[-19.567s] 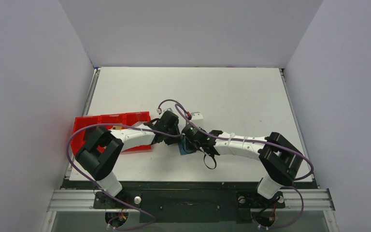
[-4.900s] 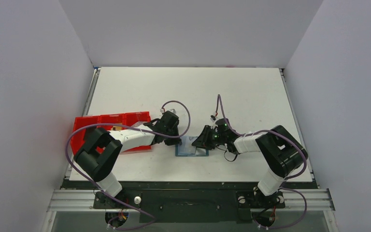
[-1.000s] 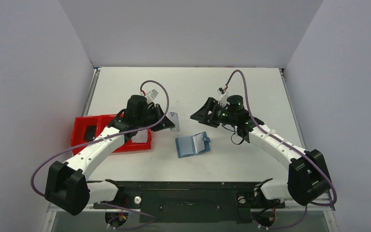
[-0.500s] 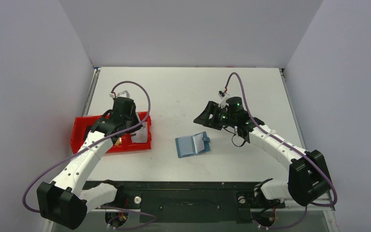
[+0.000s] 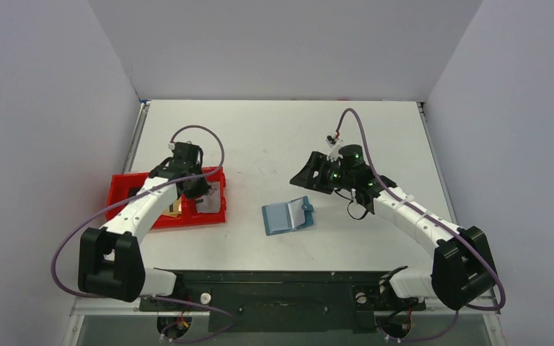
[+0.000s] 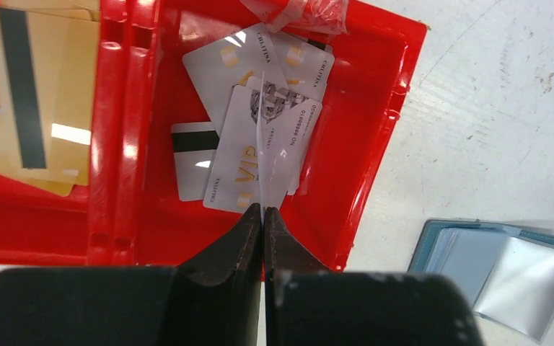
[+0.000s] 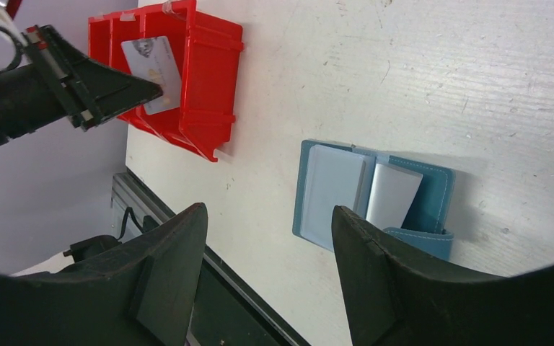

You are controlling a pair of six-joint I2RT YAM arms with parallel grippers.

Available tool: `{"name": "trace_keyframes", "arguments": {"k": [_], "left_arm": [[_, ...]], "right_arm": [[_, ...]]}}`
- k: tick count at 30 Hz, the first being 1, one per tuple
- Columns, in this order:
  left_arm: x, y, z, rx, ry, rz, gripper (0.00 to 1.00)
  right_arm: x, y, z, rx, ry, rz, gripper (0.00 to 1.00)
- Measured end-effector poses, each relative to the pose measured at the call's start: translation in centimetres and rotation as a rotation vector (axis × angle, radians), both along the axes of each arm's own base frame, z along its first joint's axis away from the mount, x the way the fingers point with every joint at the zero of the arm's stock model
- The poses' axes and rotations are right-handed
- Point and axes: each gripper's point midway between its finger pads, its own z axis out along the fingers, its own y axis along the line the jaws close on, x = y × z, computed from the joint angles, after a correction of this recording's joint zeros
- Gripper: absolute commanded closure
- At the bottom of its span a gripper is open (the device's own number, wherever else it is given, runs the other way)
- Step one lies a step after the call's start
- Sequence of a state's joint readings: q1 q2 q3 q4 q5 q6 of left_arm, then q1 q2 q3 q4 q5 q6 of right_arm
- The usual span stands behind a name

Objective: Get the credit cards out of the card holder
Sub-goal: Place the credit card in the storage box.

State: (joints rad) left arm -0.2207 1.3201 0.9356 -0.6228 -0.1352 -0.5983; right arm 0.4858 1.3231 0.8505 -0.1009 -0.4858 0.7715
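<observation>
The blue card holder lies open on the table, with pale sleeves showing inside; it also shows in the left wrist view and the right wrist view. My left gripper is shut on a pale silver credit card, seen edge-on over the right compartment of the red tray. Several pale cards lie in that compartment. Tan cards with a dark stripe lie in the middle one. My right gripper is open and empty, above the table, up and right of the holder.
The red three-compartment tray stands at the left side of the table. The table's near edge with a black rail runs just below the holder. Grey walls close in the left, right and back.
My left arm has swung left from near the holder with the card and now holds it low over the tray's right compartment. The right arm has lifted away from the holder.
</observation>
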Motion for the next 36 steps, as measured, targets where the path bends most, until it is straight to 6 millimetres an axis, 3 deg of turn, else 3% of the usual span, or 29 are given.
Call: {"name": "trace_keyframes", "arguments": {"k": [8, 17, 20, 25, 30, 36], "left_arm": [[0.8, -2.2, -3.8, -0.082, 0.098, -0.092, 1.0], [0.6, -2.8, -5.0, -0.11, 0.137, -0.123, 1.0], [0.6, -2.7, -5.1, -0.112, 0.141, -0.12, 0.98], [0.6, -2.3, -5.2, -0.096, 0.145, -0.112, 0.8], [0.3, -1.4, -4.9, -0.056, 0.151, -0.091, 0.69], [0.7, -0.5, -2.6, -0.013, 0.098, -0.065, 0.67]], "right_arm": [[-0.4, -0.3, 1.1, 0.01, -0.028, 0.004, 0.4], [-0.6, -0.4, 0.8, -0.002, -0.026, 0.009, 0.4], [-0.8, -0.3, 0.7, -0.005, -0.023, 0.016, 0.4], [-1.2, 0.0, 0.7, -0.009, -0.021, 0.03, 0.4], [-1.5, 0.3, 0.6, -0.011, -0.02, 0.04, 0.4], [-1.7, 0.6, 0.6, -0.012, -0.021, 0.052, 0.4]]}}
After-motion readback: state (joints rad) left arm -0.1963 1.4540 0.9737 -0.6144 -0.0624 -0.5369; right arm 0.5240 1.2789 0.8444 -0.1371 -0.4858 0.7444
